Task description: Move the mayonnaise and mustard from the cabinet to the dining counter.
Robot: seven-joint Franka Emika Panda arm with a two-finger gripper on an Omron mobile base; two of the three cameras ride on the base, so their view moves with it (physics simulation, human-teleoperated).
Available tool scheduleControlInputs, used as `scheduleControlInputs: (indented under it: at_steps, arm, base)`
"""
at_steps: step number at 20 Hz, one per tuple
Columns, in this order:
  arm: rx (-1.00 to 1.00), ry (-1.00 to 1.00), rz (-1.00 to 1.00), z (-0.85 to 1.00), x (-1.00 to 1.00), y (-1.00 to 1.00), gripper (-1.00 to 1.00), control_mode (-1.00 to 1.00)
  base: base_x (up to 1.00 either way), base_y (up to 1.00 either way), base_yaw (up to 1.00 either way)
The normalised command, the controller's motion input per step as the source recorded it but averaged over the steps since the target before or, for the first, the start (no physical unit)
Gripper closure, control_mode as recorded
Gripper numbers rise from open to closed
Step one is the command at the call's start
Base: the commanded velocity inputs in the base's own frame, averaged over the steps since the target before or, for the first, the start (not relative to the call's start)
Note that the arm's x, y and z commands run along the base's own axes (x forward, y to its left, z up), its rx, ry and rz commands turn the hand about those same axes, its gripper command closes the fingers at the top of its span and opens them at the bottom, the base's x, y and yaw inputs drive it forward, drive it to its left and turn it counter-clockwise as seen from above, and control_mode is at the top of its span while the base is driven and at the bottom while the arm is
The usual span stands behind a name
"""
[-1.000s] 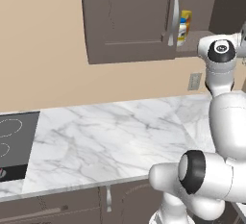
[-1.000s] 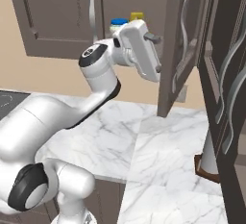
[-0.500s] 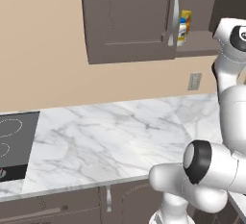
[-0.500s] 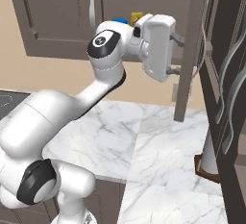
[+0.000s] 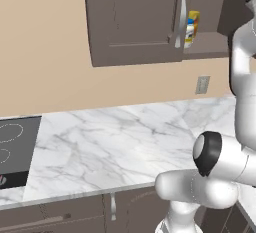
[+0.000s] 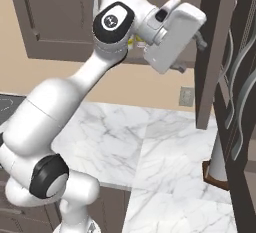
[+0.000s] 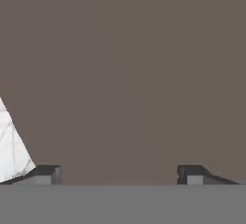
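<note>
Beige wall runs behind a white marble worktop [image 5: 115,142], and you can see a black cooktop [image 5: 15,149] set into its left end in the left base view. Above it hangs the dark brown upper cabinet [image 5: 132,19], with a closed panelled door and a long silver handle [image 5: 182,14] at that door's right edge. Just right of that handle, inside the open part of the cabinet, you have the mustard [image 5: 194,22], a yellow bottle, and the mayonnaise [image 5: 189,31] directly in front of it, white-bodied with a blue lid; both are partly hidden by the door edge. A light switch plate [image 5: 202,84] sits on the wall below the cabinet.

From the right base view, your arm reaches up to cabinet height, and the white hand is tilted towards the opened dark door [image 6: 212,52] standing edge-on at the right. A sliver of yellow shows behind the wrist.

Your gripper [image 7: 119,172] stands wide open and has hold of nothing: in the hand view the two dark fingertips [image 7: 45,172] sit far apart against a flat brown panel that looks like cabinet surface, with a wedge of marble at lower left.
</note>
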Motion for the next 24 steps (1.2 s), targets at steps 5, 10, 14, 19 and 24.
scheduleControlInputs:
  at_steps: [5,10,14,19,24]
  arm:
    - [0.02,-0.37,0.16,-0.44,-0.10,0.73,-1.00,-1.00]
    - [0.03,-0.38,0.20,-0.48,-0.36,0.97,-1.00,-1.00]
    - [0.20,-0.25,0.21,-0.08,-0.09,0.84,-1.00,-1.00]
    - [0.26,-0.16,0.22,0.03,0.00,0.86,-1.00,-1.00]
    - [0.32,-0.06,0.20,0.33,0.01,0.61,-1.00,-1.00]
  base:
    - [0.00,0.00,0.00]
    - [0.00,0.00,0.00]
    - [0.00,0.00,0.00]
    - [0.00,0.00,0.00]
    - [0.00,0.00,0.00]
